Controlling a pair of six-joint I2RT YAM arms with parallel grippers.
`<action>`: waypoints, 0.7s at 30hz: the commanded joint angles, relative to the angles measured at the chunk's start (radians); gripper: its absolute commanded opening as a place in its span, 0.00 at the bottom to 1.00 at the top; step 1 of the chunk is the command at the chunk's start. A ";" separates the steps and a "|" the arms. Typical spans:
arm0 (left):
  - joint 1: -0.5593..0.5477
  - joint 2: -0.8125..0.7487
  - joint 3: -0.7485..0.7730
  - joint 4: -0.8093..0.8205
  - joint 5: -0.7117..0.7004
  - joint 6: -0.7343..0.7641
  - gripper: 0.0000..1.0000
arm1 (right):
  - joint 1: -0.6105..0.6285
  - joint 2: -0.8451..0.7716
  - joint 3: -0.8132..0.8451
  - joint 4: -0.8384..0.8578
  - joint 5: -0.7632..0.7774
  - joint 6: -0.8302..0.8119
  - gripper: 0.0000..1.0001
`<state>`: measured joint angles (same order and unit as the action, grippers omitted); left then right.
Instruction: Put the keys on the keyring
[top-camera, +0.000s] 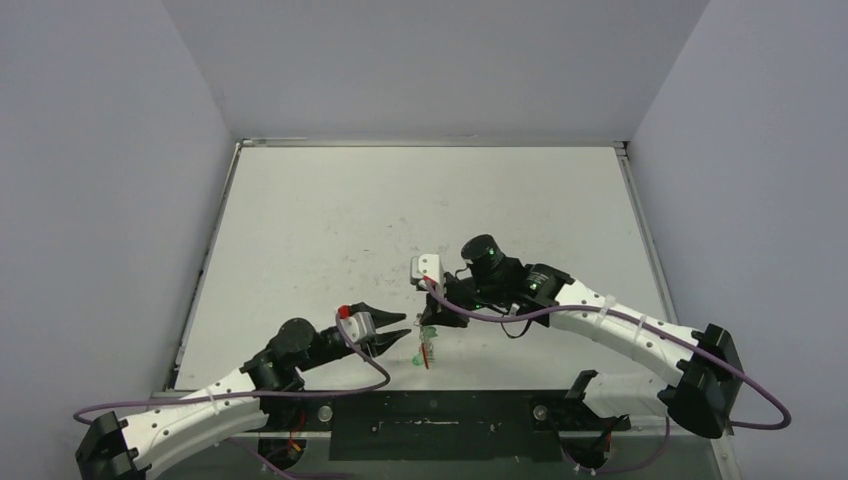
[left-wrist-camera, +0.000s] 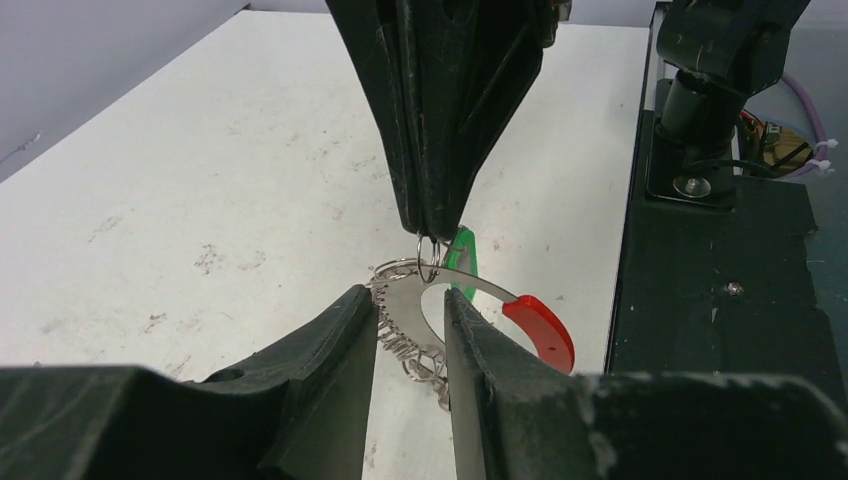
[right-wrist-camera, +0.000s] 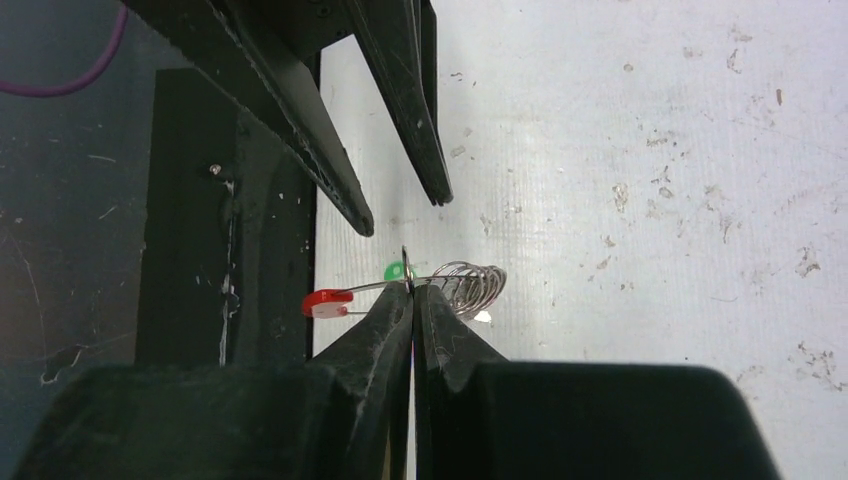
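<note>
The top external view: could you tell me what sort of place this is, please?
Probably a robot test cell: a scuffed white table boxed in by grey walls, with left arm and right arm on a black base plate.

High rear view looking down, two close wrist views facing each other, sharing the keyring (left-wrist-camera: 540, 328)

Keyring (left-wrist-camera: 540, 325) hangs above the near edge of the worktop (top-camera: 400, 210), between the two arms. Right gripper (left-wrist-camera: 432, 232) is directly above it, jaws closed on the ring (left-wrist-camera: 463, 258) at the keyring's top. Left gripper (top-camera: 402, 331) lies to its left, jaws apart, tips still short of it. Base plate (left-wrist-camera: 720, 330) lies just beside, toward the arm bases.
</note>
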<state>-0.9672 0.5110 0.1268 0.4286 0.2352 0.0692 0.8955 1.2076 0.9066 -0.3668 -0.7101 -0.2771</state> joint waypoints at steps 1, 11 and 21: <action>-0.001 0.020 0.088 -0.102 0.000 0.025 0.30 | 0.079 0.063 0.129 -0.169 0.173 -0.019 0.00; -0.002 0.155 0.179 -0.213 0.050 0.046 0.33 | 0.135 0.114 0.238 -0.254 0.299 0.021 0.00; -0.002 0.230 0.164 -0.063 0.078 0.029 0.24 | 0.147 0.128 0.241 -0.248 0.296 0.029 0.00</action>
<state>-0.9672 0.7254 0.2604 0.2512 0.2871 0.0998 1.0313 1.3334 1.0981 -0.6353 -0.4297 -0.2615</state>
